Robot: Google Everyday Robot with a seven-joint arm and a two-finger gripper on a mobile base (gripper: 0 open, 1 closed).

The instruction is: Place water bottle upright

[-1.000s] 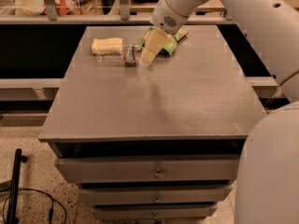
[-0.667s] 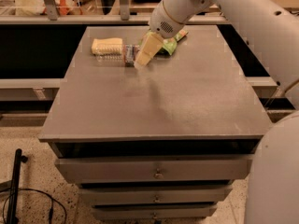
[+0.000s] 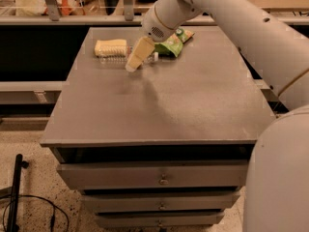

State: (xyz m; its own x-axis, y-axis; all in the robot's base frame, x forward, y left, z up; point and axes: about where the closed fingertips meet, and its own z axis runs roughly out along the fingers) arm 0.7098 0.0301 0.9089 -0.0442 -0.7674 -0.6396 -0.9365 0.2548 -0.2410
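Observation:
The water bottle (image 3: 114, 60) lies on its side at the back of the grey table (image 3: 193, 100), its clear ribbed body pointing left and its white cap to the right. Its middle is hidden behind my gripper (image 3: 136, 57). The gripper hangs tilted from the white arm and is low over the bottle's middle, on the near side of it. I cannot tell whether it touches the bottle.
A yellow sponge (image 3: 111, 47) sits just behind the bottle at the back left. A green snack bag (image 3: 175, 41) lies at the back, right of the gripper. The arm (image 3: 241, 28) crosses from the right. Drawers (image 3: 159, 178) are below the table's front edge.
The gripper has moved left and a little lower, from over the green bag's side to in front of the bottle's middle. The bottle, sponge and bag have not moved.

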